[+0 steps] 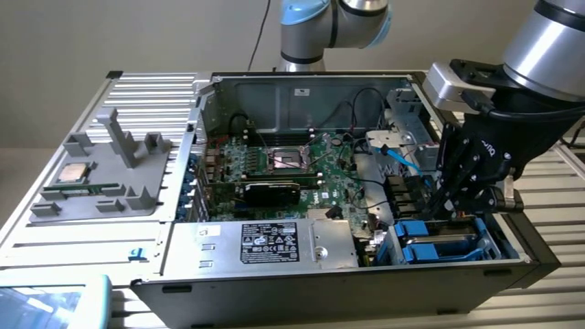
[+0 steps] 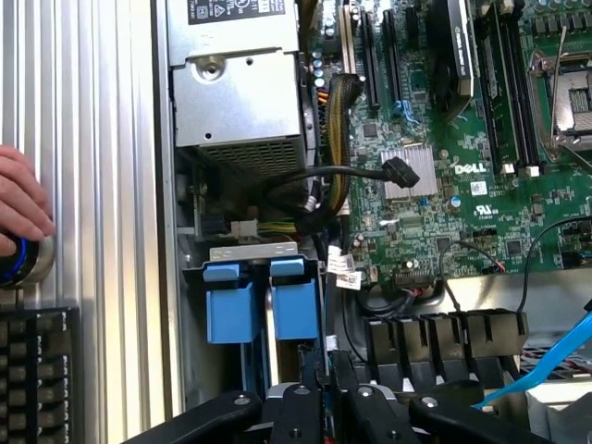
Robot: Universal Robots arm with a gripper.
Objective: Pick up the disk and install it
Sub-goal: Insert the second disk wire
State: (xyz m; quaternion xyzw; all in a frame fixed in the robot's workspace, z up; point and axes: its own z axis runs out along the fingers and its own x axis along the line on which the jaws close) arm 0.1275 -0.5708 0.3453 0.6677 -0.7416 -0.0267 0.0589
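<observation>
a: where is the disk (image 1: 445,241)?
b: at the drive bay at the front corner of the computer case (image 1: 274,288), toward the exterior view's right. blue carrier frame around it, grey metal showing between the blue rails. in the wrist view, two blue tabs of the carrier (image 2: 262,301), standing side by side just beyond the fingers.

a: and the pincer (image 1: 459,199)?
b: hanging right above that bay, black fingers pointing down into it, tips at or just over the far end of the blue frame.

a: long axis?
b: running left to right in the exterior view, along the near wall of the case. lying flat, or close to flat, within the bay.

a: spread or pressed together?
b: pressed nearly together. black linkages crowded together at the wrist view's edge (image 2: 324,407), fingertips cut off. touching the carrier or merely over it, unclear.

a: anything else close by?
b: silver power supply (image 1: 274,243) with a black label next to the bay, green motherboard (image 1: 292,164) behind it, a light blue cable (image 1: 402,161) looping near the arm. on the slatted bench (image 1: 55,240), a grey parts tray (image 1: 101,181) right beside the case. a person's hand (image 2: 20,208) on a round blue-ringed knob (image 2: 23,264) beside a keyboard (image 2: 37,370).
</observation>
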